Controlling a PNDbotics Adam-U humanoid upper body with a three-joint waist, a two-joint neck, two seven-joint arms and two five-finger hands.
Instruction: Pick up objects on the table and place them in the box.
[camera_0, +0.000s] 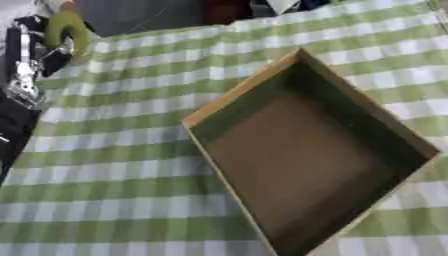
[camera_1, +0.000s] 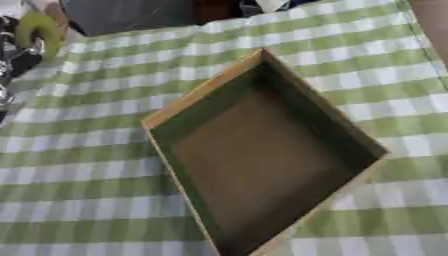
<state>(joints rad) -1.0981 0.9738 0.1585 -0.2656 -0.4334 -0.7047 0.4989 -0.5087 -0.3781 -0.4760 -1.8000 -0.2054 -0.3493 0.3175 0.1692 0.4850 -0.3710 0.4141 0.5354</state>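
A table (camera_0: 114, 165) is seen covered by a cloth (camera_0: 131, 210) checked in green and white, which fills nearly the whole view and lies askew. Beyond the table's far edge, a dark grey surface (camera_0: 140, 15) is shown at the top, and a reddish-brown patch (camera_0: 226, 10) is seen beside it. Past the table's far right corner, a brown strip (camera_1: 433, 20) is visible. Soft, even light is cast across the cloth

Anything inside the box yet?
Nothing shows inside the box: its brown floor is bare. The strip of floor under the near rim is hidden. The left hand, at the upper left, holds a green object away from the box.
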